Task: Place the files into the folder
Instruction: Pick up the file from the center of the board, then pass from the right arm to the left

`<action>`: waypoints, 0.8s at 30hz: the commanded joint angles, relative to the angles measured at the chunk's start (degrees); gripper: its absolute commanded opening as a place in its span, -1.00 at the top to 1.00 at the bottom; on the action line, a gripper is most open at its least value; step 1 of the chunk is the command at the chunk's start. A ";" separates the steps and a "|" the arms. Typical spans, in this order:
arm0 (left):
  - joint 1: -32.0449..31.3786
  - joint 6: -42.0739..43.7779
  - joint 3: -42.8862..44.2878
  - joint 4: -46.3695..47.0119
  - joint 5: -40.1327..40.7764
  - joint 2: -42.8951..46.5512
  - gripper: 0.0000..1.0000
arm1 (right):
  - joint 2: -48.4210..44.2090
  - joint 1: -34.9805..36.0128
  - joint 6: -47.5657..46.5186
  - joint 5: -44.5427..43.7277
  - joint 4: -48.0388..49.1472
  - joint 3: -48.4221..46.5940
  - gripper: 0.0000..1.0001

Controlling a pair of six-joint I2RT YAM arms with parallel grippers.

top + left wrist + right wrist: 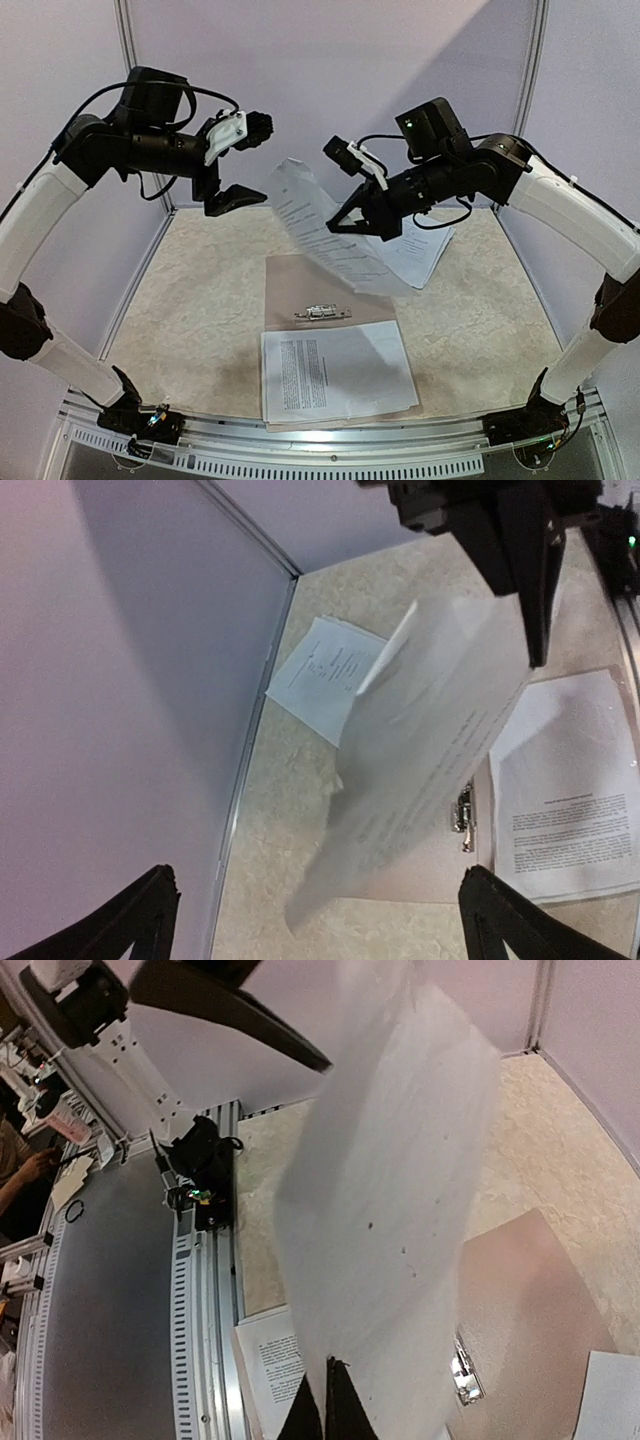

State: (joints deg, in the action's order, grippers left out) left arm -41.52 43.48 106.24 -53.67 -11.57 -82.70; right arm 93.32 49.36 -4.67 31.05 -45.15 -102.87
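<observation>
right gripper (343,222) is pinched tight on the edge of a thin white printed sheet (330,245), which hangs curled and floppy in the air over the far half of the flat tan folder (295,285). left gripper (238,200), raised at far left, gapes wide with nothing in it. more printed pages (335,370) lie flat on the folder's near half, beside its small shiny clip (322,313). a loose pile (428,255) sits far right on the speckled table (190,320).
</observation>
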 commanded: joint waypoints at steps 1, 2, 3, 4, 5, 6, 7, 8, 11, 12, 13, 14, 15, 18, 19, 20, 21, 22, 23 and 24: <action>-0.23 1.33 -4.18 -5.32 -2.52 1.03 -0.99 | 0.21 3.44 -6.15 -2.29 -6.26 -3.36 1.00; -0.23 1.42 -5.08 -5.71 -3.54 1.70 -0.99 | -0.01 3.85 -6.21 -2.68 -5.80 -3.34 1.00; -0.23 1.31 -6.09 -6.29 -4.89 2.28 -0.99 | -0.05 3.89 -6.23 -2.82 -5.65 -3.46 1.00; -0.27 1.57 -7.22 -7.43 -7.17 2.81 -0.99 | -0.14 3.95 -6.17 -2.83 -5.56 -3.36 1.00; -0.31 1.81 -8.22 -8.56 -9.51 3.27 -0.99 | -0.11 3.90 -6.22 -2.65 -5.57 -3.45 1.00; -0.32 1.74 -9.17 -9.18 -11.44 3.65 -0.99 | -0.01 4.04 -6.27 -2.47 -5.68 -3.47 1.00; -0.40 1.06 -10.20 -8.85 -12.75 4.13 -0.97 | 0.15 4.07 -6.44 -2.22 -5.79 -3.48 1.00; -0.41 0.06 -11.01 -8.24 -13.68 4.46 -0.86 | 0.36 4.16 -6.70 -1.96 -5.86 -3.48 1.00; -0.41 -2.00 -10.59 -7.82 -17.73 4.60 0.14 | 0.71 4.17 -7.41 -2.18 -5.66 -3.55 1.00; -0.41 -2.67 -10.57 -7.70 -19.45 4.72 0.42 | 0.72 4.14 -7.58 -2.29 -5.61 -3.54 1.00; -0.41 -3.26 -10.67 -7.67 -20.91 4.86 0.70 | 0.79 4.16 -7.92 -2.38 -5.49 -3.56 1.00; -0.47 -3.81 -10.71 -7.56 -22.30 4.91 0.96 | 0.81 4.16 -8.08 -2.46 -5.39 -3.50 1.00; -0.49 -4.88 -10.63 -7.38 -23.03 4.98 1.00 | 0.74 4.15 -8.22 -2.79 -5.20 -3.55 1.00; -0.41 -9.16 -9.82 -5.29 -22.50 5.65 1.00 | 0.44 4.11 -7.50 -7.49 -3.90 -3.26 0.82; -0.41 -11.25 -9.25 -4.02 -21.09 5.96 1.00 | 0.21 4.13 -6.95 -10.89 -2.67 -2.66 0.46; -0.34 -12.87 -8.25 -3.08 -19.04 6.23 1.00 | -0.28 4.13 -5.90 -14.85 -1.18 -1.26 0.07; -0.26 -14.52 -7.08 -2.40 -17.48 6.47 1.00 | -1.62 4.07 -5.51 -17.83 1.08 0.93 -0.15; -0.05 -15.62 -5.50 -1.99 -15.93 6.76 1.00 | -2.81 3.93 -5.39 -20.20 4.02 3.81 -0.33; 0.37 -16.26 -3.92 -1.81 -14.87 6.98 1.00 | -4.75 3.53 -4.90 -21.95 7.38 7.34 -0.48; 0.91 -16.41 -2.22 -1.90 -14.24 7.29 1.00 | -6.44 2.35 -4.25 -22.60 11.11 10.65 -0.61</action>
State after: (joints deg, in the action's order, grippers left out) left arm -41.60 32.95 97.97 -58.96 -29.45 -77.78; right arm 92.01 53.23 -10.96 18.72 -44.29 -101.14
